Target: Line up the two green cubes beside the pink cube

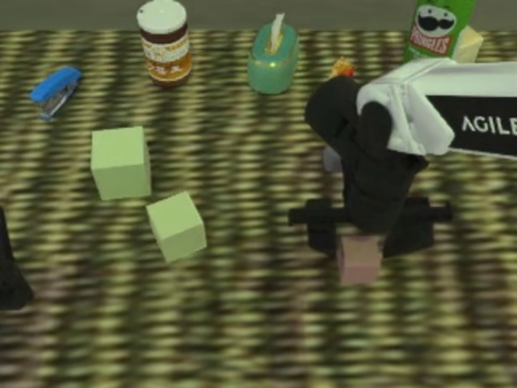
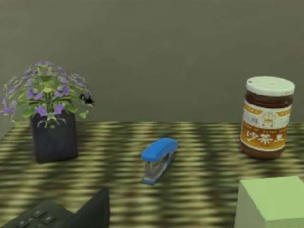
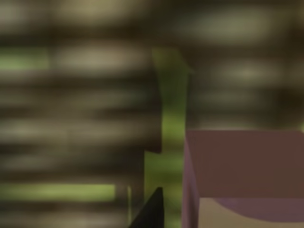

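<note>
The right arm's black two-finger gripper (image 1: 360,236) hangs right over the small dusty-pink matte cube (image 1: 359,259) on the table's right side; whether its fingers are spread or clamped on that cube, I cannot tell. The larger pale lime-green matte cube (image 1: 121,162) and the smaller lime-green cube (image 1: 176,225) sit well apart from it on the left, not yet lined up. The left gripper (image 1: 10,283) waits at the left edge. If the gripper is off-centre, I'd expect the little cube to twist or slip.
</note>
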Robot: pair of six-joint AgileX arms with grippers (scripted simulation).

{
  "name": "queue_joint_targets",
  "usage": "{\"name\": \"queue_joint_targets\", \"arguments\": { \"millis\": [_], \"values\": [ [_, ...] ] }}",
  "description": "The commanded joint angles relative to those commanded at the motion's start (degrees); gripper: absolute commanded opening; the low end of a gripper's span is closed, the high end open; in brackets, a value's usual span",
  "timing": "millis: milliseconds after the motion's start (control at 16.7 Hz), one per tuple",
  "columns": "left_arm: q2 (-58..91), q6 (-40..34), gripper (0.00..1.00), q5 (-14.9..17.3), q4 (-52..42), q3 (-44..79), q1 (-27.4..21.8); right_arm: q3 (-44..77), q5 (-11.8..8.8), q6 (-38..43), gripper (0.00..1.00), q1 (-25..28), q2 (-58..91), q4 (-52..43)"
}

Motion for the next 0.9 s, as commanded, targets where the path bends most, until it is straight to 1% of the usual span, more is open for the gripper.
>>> {"name": "queue_joint_targets", "arguments": {
  "millis": [60, 120, 660, 780, 900],
  "values": [
    [0.00, 0.00, 1.00, 0.00, 0.00, 0.00, 0.00, 0.00, 0.00, 0.00, 0.98, 0.00, 0.00, 0.00],
    [0.00, 0.00, 1.00, 0.00, 0.00, 0.00, 0.00, 0.00, 0.00, 0.00, 1.00, 0.00, 0.00, 0.00],
    [0.00, 0.00, 1.00, 0.00, 0.00, 0.00, 0.00, 0.20, 0.00, -0.02, 1.00, -0.05, -0.08, -0.21],
    [0.00, 0.00, 1.00, 0.00, 0.00, 0.00, 0.00, 1.96, 0.01, -0.03, 1.00, 0.20, -0.68, -2.39],
    [0.00, 0.00, 1.00, 0.00, 0.00, 0.00, 0.00, 4.69, 0.01, 0.04, 1.00, 0.32, -1.95, -6.80]
  ]
}}
